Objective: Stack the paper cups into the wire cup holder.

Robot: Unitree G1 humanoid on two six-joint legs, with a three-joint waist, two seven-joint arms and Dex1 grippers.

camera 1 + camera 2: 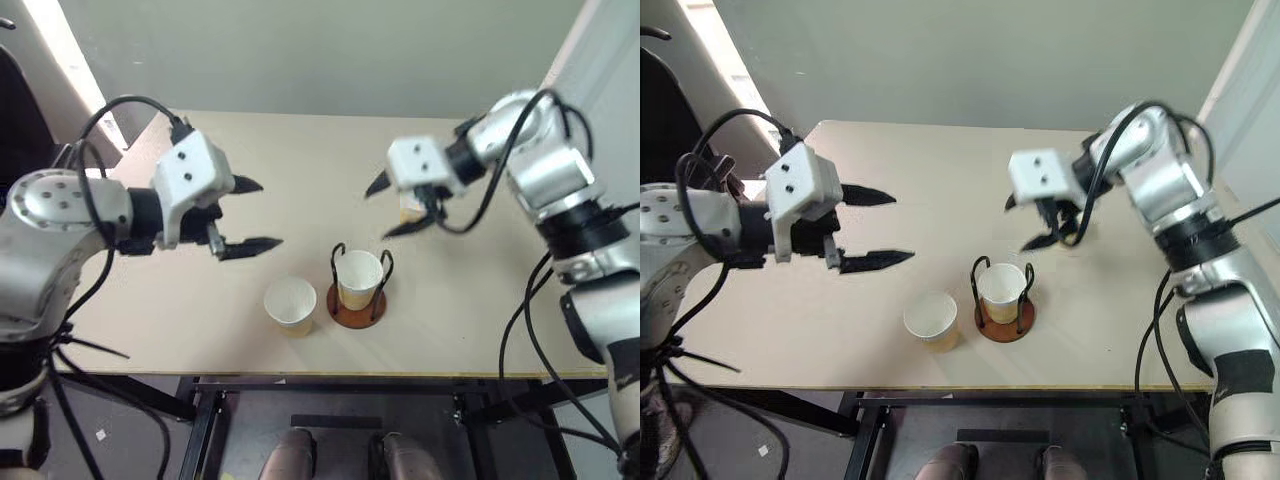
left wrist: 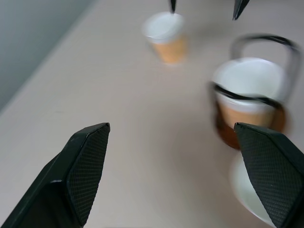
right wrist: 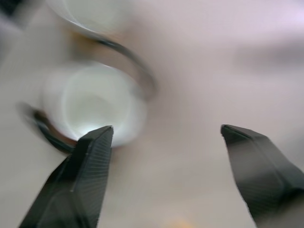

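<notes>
One paper cup (image 1: 358, 279) stands upright inside the wire cup holder (image 1: 362, 316) near the table's front edge. Just left of the holder, a second paper cup (image 1: 290, 304) stands upright on the table. A third paper cup (image 1: 409, 209) stands farther back, partly hidden behind my right gripper (image 1: 377, 213). That gripper hangs open above and behind the holder, nothing between its fingers. My left gripper (image 1: 271, 213) hovers open and empty above the table, to the left of the holder and behind the loose cup. The left wrist view shows the far cup (image 2: 166, 35) and the holder (image 2: 250, 95).
The beige table (image 1: 250, 140) reaches from the back wall to a front edge just below the cups. Black cables hang off both arms at the table's sides. A metal frame sits under the front edge.
</notes>
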